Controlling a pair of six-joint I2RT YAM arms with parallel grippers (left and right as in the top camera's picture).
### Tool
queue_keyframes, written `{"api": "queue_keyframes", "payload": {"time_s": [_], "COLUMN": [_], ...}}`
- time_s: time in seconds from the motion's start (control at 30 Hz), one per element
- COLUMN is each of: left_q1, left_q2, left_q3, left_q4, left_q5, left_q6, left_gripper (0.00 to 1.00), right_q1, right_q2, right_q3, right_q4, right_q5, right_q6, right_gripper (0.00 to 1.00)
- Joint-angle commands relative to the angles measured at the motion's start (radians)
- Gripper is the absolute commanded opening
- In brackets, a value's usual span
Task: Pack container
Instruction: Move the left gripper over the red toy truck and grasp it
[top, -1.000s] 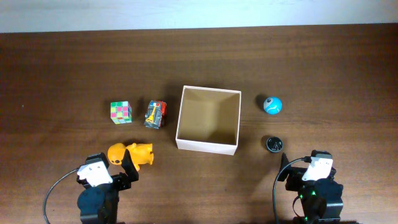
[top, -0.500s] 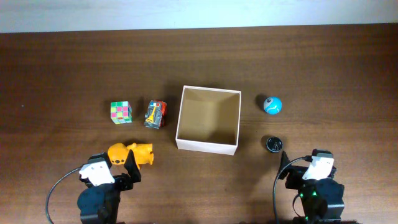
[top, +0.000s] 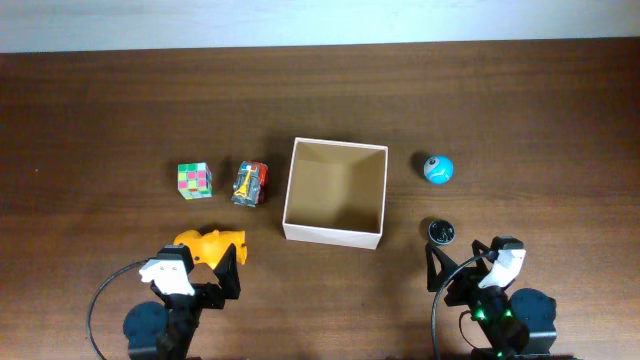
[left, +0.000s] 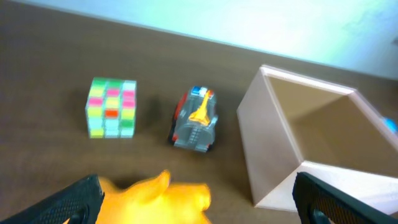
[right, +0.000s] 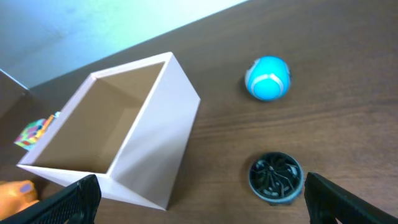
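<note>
The container, a square white box with a tan inside, stands open and empty at the table's middle; it also shows in the left wrist view and the right wrist view. My left gripper is open, its fingers straddling an orange toy animal that lies just ahead of it. My right gripper is open and empty, just short of a dark round disc, which sits near its right finger in the right wrist view.
A coloured puzzle cube and a small toy car lie left of the box. A blue ball lies right of it, beyond the disc. The wall edge runs along the far side.
Both arms have tipped forward. The left gripper has moved right and over the orange toy. The right gripper has shifted left, toward the disc. No object has moved.
</note>
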Motion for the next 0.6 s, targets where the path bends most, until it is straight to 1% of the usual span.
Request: {"api": "queue_keyframes", "payload": {"time_s": [0.0,0.13,0.2,0.27,0.33,0.47,0.5,0.57], "left_q1": [-0.004,-0.004,-0.004,-0.004,-0.004,-0.004,-0.004,-0.004], "left_q2": [-0.010,0.017,0.071,0.152,0.296,0.571,0.726,0.875], "left_q3": [0.031,0.130,0.187,0.243,0.329,0.503,0.627,0.766], "left_q4": [0.063,0.100,0.087,0.082,0.082,0.050,-0.014,-0.104], "left_q5": [0.053,0.044,0.024,0.020,0.022,0.051,0.063,0.064], "left_q6": [-0.043,-0.050,-0.050,-0.050,-0.043,-0.035,-0.029,-0.015], "left_gripper": [0.99,0.99,0.99,0.99,0.99,0.99,0.99,0.99], "right_q1": [-0.006,-0.006,-0.006,-0.006,-0.006,-0.006,-0.008,-0.008], "right_q2": [0.014,0.117,0.216,0.346,0.520,0.803,0.936,1.054], "right_q3": [0.034,0.138,0.212,0.304,0.424,0.649,0.775,0.900], "right_q4": [0.025,0.026,0.002,-0.034,-0.068,-0.142,-0.198,-0.262], "right_q5": [-0.025,-0.024,0.005,0.054,0.081,0.084,0.084,0.085], "right_q6": [0.000,-0.079,-0.120,-0.120,-0.121,-0.120,-0.119,-0.120], "right_gripper": [0.99,0.99,0.99,0.99,0.99,0.99,0.99,0.99]}}
